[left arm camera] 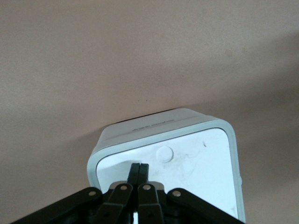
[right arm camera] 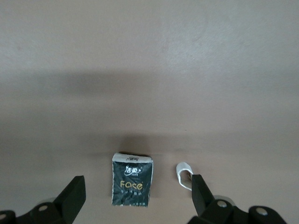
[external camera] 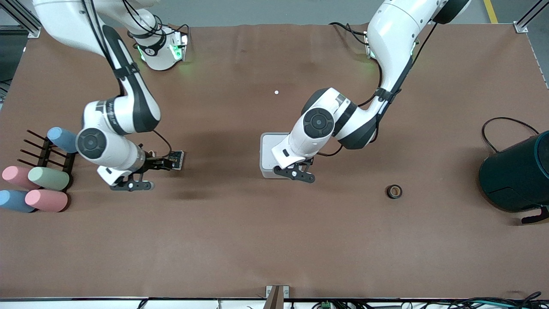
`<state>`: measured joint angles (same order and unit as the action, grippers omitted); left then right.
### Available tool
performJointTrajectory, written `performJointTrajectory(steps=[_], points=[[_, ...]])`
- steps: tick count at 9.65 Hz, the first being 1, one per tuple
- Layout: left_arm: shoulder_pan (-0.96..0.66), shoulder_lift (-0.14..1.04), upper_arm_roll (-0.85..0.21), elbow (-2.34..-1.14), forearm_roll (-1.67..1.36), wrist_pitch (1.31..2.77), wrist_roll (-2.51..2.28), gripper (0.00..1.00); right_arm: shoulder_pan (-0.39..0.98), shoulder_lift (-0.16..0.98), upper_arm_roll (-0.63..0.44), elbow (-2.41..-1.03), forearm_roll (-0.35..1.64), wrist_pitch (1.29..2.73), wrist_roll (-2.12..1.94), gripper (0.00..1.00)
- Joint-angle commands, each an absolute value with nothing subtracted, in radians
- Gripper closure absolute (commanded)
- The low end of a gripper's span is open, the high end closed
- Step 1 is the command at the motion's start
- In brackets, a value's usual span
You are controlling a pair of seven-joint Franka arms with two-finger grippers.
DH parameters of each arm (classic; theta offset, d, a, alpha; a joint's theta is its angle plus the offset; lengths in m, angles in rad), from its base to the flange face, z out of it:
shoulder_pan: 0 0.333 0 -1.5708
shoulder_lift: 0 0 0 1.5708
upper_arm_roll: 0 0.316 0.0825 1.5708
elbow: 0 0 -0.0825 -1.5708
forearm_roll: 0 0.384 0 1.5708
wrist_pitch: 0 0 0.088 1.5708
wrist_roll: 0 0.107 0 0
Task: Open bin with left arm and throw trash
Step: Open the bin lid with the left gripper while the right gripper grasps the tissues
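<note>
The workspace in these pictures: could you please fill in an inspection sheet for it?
Surface: brown table, white bin in the middle.
Job's things: white bin, lid down; black packet and beige band under the right gripper; tape roll toward the left arm's end.
Clutter: pastel cylinders on a black rack; dark teal cylinder.
Grippers: left gripper shut, over the bin; right gripper open, over the packet.
Cables: black loop by the teal cylinder.
Surroundings: grey floor.

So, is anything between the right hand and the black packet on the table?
Nothing visible: the open right hand hangs straight over the black packet, with only a small beige band lying beside it.
</note>
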<state>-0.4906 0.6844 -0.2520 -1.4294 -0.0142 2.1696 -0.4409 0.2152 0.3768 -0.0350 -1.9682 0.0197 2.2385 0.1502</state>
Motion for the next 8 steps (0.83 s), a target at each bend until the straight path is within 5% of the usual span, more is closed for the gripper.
performJointTrajectory(steps=[1, 5, 8], points=[[-0.515, 0.719, -0.241, -1.402, 0.002, 2.216, -0.466, 1.0, 0.222, 0.362, -0.037, -2.09, 0.025, 2.395, 0.184, 0.0], [-0.517, 0.756, -0.239, -1.411, 0.009, 2.29, -0.486, 1.0, 0.25, 0.385, -0.037, -2.15, 0.05, 2.482, 0.304, 0.0], [-0.384, 0.605, -0.233, -1.408, 0.021, 2.014, -0.465, 0.97, 0.25, 0.391, -0.037, -2.212, 0.057, 2.559, 0.304, 0.0]])
